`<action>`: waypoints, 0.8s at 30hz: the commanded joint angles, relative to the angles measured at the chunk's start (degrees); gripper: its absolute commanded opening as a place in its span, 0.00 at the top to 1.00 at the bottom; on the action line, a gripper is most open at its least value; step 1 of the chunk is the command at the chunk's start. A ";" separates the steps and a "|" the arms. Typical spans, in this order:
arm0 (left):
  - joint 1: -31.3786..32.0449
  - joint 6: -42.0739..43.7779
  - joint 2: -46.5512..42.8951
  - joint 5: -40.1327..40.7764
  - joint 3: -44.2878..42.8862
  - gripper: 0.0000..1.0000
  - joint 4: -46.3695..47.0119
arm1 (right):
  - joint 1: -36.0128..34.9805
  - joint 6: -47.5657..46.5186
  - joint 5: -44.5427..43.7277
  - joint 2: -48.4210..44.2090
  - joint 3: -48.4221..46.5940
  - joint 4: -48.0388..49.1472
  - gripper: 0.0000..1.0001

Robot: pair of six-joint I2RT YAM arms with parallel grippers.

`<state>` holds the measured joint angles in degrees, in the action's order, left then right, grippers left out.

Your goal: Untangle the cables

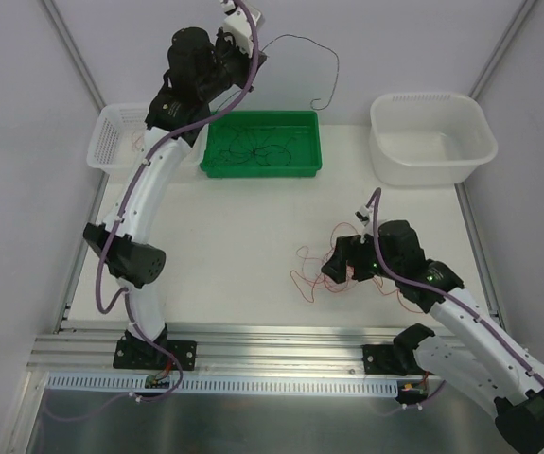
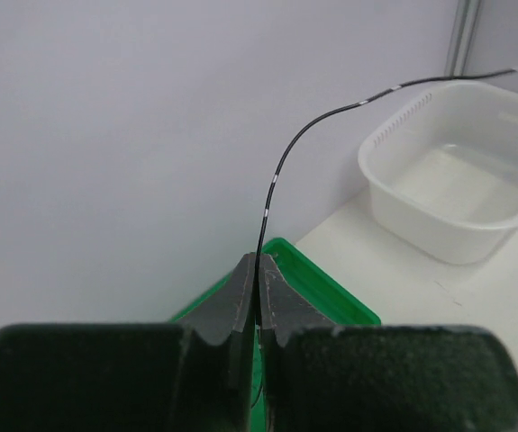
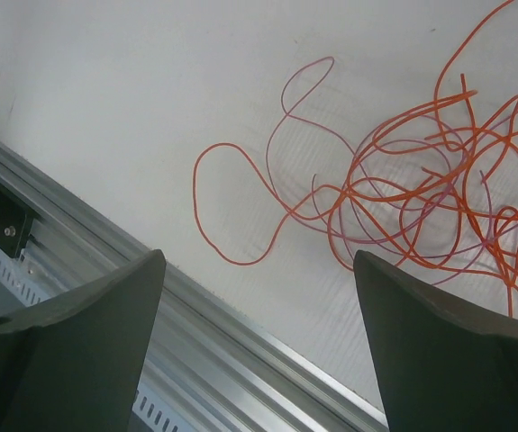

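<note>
High above the back of the green tray [image 1: 262,174], my left gripper [image 1: 255,52] is shut on a thin black cable [image 1: 333,66]. That cable arcs to the right and hangs down with its end free. In the left wrist view the jaws [image 2: 259,270] pinch the black cable [image 2: 281,157] between the tips. A loose tangle of orange-red and pink cables [image 1: 311,270] lies on the table. My right gripper [image 1: 333,271] hovers at its right side. Seen from the right wrist, the gripper [image 3: 257,261] is open and empty, with the tangle [image 3: 421,180] ahead of it to the right.
Several dark cables [image 1: 257,151] lie in the green tray [image 2: 331,292]. A white mesh basket [image 1: 111,142] stands at the back left, with a thin red wire inside. A white tub [image 1: 432,137] sits at the back right. An aluminium rail [image 3: 240,333] runs along the table's near edge.
</note>
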<state>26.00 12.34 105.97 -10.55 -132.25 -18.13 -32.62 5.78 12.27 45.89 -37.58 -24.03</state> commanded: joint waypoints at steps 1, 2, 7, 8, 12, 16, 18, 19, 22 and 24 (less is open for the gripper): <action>-3.93 0.32 4.58 -11.85 0.93 1.00 16.17 | -0.34 -2.00 -0.85 -3.25 0.41 -2.68 0.10; -4.72 -1.86 5.72 -13.52 1.11 1.00 17.94 | -0.34 -2.26 -1.02 -3.70 0.49 -3.12 0.10; -8.68 -7.85 13.54 -20.57 0.76 1.00 33.04 | -0.34 -2.97 -2.08 -5.11 0.23 -5.15 0.09; -9.03 -8.03 14.51 -20.57 0.85 1.00 34.12 | -0.34 -2.88 -1.90 -5.11 0.23 -5.23 0.09; -11.40 -10.49 20.31 -20.13 0.85 1.00 38.60 | -0.34 -2.53 -1.73 -4.06 -0.12 -5.23 0.09; -13.60 -11.37 24.01 -19.60 4.60 1.00 40.89 | -0.34 -2.44 -1.64 -3.35 -0.30 -5.15 0.09; -14.22 -9.45 25.67 -17.24 7.43 1.00 42.90 | -0.34 -2.44 -1.81 -3.00 -0.47 -5.24 0.09; -14.48 -9.09 26.47 -16.18 8.66 1.00 42.65 | -0.34 -2.44 -1.90 -2.91 -0.56 -5.15 0.09; -15.54 -9.09 29.90 -14.59 8.76 1.00 38.79 | -0.42 -2.18 -1.81 -2.03 -0.56 -5.32 0.10; -15.89 -8.47 31.48 -13.63 9.11 1.00 35.47 | -0.34 -2.00 -1.81 -1.68 -0.56 -5.15 0.10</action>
<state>10.74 2.76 135.94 -25.89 -123.79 18.52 -32.71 3.99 10.94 43.75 -37.58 -29.06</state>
